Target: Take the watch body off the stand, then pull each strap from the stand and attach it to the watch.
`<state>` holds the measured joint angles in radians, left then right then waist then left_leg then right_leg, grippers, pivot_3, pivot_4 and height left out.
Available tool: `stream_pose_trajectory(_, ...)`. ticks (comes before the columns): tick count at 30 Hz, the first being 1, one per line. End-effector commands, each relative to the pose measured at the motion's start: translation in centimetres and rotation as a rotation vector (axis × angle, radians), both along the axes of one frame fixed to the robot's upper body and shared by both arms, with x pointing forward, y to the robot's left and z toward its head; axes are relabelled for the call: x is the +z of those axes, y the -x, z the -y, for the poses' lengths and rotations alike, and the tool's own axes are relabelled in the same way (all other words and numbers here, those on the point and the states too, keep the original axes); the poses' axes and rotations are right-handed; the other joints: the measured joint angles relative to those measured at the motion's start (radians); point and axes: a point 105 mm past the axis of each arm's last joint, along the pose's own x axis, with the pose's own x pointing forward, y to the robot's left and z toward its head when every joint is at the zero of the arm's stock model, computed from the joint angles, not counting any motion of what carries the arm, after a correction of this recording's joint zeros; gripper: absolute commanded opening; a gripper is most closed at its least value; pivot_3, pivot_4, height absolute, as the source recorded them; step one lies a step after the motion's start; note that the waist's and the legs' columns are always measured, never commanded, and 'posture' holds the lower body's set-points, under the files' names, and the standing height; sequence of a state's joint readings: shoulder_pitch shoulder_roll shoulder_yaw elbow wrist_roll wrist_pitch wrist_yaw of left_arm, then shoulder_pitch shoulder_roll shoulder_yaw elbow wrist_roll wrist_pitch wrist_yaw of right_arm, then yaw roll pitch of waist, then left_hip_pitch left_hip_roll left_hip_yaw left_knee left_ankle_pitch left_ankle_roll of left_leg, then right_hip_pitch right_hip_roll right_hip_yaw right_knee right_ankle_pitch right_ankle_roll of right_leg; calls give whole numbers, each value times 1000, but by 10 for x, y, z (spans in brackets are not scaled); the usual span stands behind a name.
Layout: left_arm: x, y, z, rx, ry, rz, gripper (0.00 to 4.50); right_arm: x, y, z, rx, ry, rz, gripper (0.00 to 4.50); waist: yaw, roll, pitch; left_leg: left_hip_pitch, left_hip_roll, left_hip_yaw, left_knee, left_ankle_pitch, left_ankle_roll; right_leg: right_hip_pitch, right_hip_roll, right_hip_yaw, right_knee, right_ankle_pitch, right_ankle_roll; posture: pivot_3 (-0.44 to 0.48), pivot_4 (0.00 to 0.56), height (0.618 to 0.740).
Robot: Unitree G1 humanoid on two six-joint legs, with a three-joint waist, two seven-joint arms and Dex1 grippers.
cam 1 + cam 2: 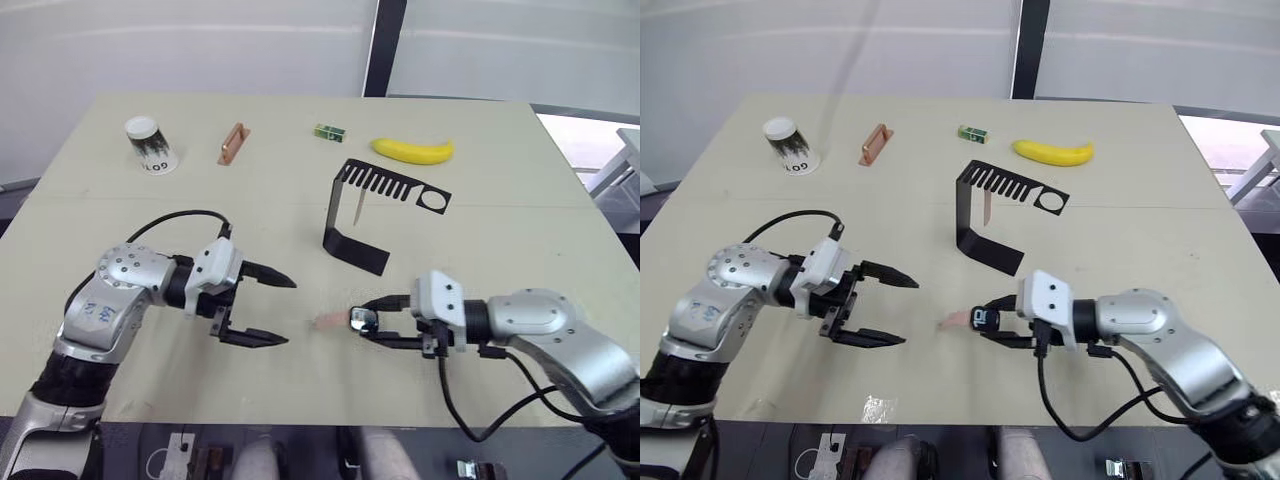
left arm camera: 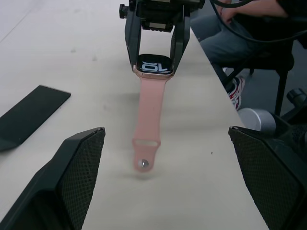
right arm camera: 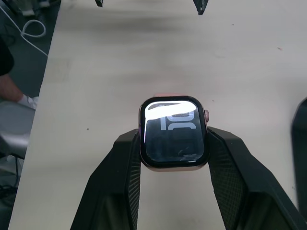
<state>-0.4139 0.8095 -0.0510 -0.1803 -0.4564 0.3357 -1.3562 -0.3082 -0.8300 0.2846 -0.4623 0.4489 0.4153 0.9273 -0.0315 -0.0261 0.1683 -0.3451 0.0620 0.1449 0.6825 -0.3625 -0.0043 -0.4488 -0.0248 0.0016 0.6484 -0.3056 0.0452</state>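
Right end effector (image 1: 372,327) clamps the small square black-faced watch body (image 3: 173,132) by its two sides, black fingers (image 3: 120,182) pressed against the silvery rim, the lit face turned up. One flat salmon-pink strap (image 2: 148,120) is already joined to the case and sticks out above the bench (image 1: 500,230) toward the left end effector (image 1: 270,310), its free end with a slot and a metal pin. That left end effector hangs low over the bench with its two textured black fingers (image 2: 62,177) spread wide and holding nothing, facing the strap tip across a bare stretch of pale surface. Both end effectors work close to the near edge of the bench, with open room between them.

Just beyond the watch stands the thin black bent sheet-metal stand (image 1: 345,215), flat base on the bench, upright rising to a top arm with comb-like slots and a round hole. A second salmon-pink strap (image 1: 985,210) hangs from the comb, under the arm. The stand sits near the right arm's far side, the closest obstacle.

Well apart, along the far edge, lie a yellow banana (image 1: 413,151), a small green box (image 1: 329,132), a copper-coloured rectangular bar (image 1: 233,143) and a white paper cup with black print (image 1: 150,144).
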Motion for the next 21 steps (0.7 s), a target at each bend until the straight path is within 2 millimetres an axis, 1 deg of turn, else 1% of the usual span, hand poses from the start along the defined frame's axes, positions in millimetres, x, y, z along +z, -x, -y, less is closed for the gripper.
stream_pose_trajectory(1,-2,8,-12,-14,-48,13,4446,-10,-2,-9,38,22,-7,1518,2,0,0,0,0,0,0,0,0,0,0,0,0,0,0,0,150,740)
stream_pose_trajectory(3,-6,10,-18,-11,-74,6,4446,-20,-6,-13,40,46,-14,1518,2,0,0,0,0,0,0,0,0,0,0,0,0,0,0,0,150,740)
stream_pose_trajectory(6,-9,9,-21,7,-86,22,4446,-34,-12,-12,20,88,-30,1518,4,0,0,0,0,1,0,0,0,0,0,0,0,0,-1,0,150,740)
stream_pose_trajectory(9,-12,9,-20,9,-84,32,4446,-40,-15,-9,12,113,-36,1518,4,0,0,0,0,1,0,0,0,0,0,0,0,0,0,0,150,740)
stream_pose_trajectory(13,-12,7,-13,11,-60,35,4446,-41,-16,-6,8,130,-38,1518,2,0,0,1,0,1,0,-1,0,0,0,0,2,0,-1,0,150,740)
stream_pose_trajectory(15,-11,7,-11,13,-45,31,4500,-36,-18,-6,5,123,-19,2557,1,0,0,3,0,2,0,-1,0,0,0,1,4,-1,-1,0,150,740)
stream_pose_trajectory(16,-11,6,-10,15,-35,24,4500,-31,-17,-5,4,108,-18,2957,1,0,0,3,0,2,0,-1,0,0,0,1,4,-1,-1,0,150,740)
stream_pose_trajectory(18,-12,5,-9,36,-13,7,4500,-17,-16,-1,-7,78,15,3985,2,0,0,4,0,3,0,-1,0,0,0,2,4,-1,-1,0,150,740)
stream_pose_trajectory(19,-11,4,-11,60,3,-3,4500,-10,-14,5,-27,64,26,4484,3,0,0,4,0,3,0,-1,0,0,0,2,4,-1,-1,0,150,740)
stream_pose_trajectory(21,-10,1,-17,129,41,-32,4500,3,-6,22,-79,27,23,4484,4,0,0,4,0,2,0,-1,-1,0,0,1,5,-1,-1,0,150,740)
